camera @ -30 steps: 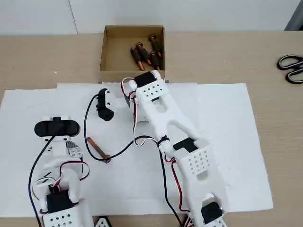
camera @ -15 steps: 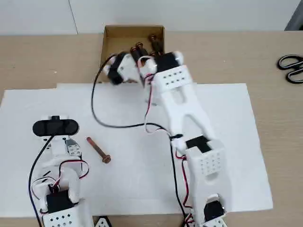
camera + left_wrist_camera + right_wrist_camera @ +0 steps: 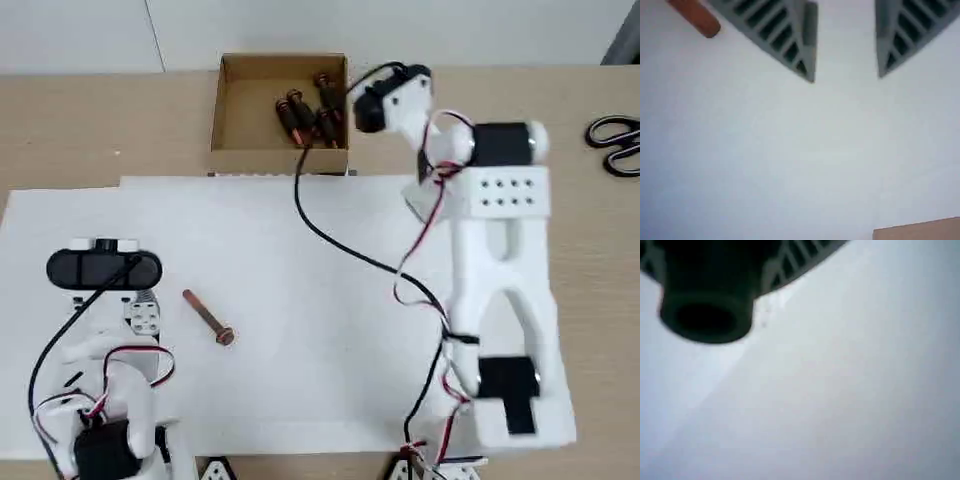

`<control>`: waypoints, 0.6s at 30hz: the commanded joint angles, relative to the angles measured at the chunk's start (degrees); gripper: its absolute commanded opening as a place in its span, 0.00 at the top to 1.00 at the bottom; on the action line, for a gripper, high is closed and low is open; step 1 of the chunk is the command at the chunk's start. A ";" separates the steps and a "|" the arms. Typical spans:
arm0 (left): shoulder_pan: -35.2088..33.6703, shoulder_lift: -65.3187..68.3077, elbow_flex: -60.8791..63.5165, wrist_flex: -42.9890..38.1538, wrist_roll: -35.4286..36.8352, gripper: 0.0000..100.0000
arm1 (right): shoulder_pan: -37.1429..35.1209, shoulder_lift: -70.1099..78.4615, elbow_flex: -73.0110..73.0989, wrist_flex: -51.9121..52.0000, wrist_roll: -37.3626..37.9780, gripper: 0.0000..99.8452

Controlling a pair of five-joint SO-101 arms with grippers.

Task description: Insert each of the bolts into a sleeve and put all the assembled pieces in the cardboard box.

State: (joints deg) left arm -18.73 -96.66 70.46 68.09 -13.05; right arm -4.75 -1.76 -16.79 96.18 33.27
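As it lies loose, slim copper-brown bolt (image 3: 208,318), wider head

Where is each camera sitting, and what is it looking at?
High view: fixed overhead, looking down at the cardboard box, bolt, left arm and right arm.
Left wrist view: on the left arm, facing down at the paper; its open claw shows.
Right wrist view: on the right arm, facing a blurred pale surface; the dark sleeve in its claw shows.
Shared: high and left wrist views both show the bolt.

white arms (image 3: 500,250), black servos (image 3: 505,385), black and red cables (image 3: 297,180); left hand (image 3: 846,77) grey, ribbed.
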 commanded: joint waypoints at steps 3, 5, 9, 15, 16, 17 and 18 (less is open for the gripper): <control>0.00 10.46 -10.95 3.34 -0.35 0.94 | 3.21 -14.55 14.07 0.13 -5.54 1.00; 0.00 18.37 -15.60 3.52 -0.18 0.97 | 4.53 -18.68 18.20 0.04 -7.03 1.00; 0.00 36.48 -27.38 8.53 1.67 0.99 | 5.76 -25.80 25.76 0.04 -8.97 1.00; 0.00 60.22 -45.58 20.75 2.55 0.99 | 9.01 -34.77 34.11 0.04 -12.13 1.00; 0.09 63.56 -48.04 22.68 2.55 0.99 | 9.80 -36.18 35.43 0.04 -12.22 1.00; 0.44 66.73 -50.42 24.53 2.55 0.99 | 10.59 -37.67 36.84 0.04 -12.22 1.00; 0.88 69.54 -52.26 26.20 2.55 0.99 | 11.30 -39.08 38.07 0.04 -12.04 1.00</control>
State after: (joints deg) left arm -18.64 -35.47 25.89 89.71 -10.95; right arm 4.48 -36.04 19.43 96.18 21.76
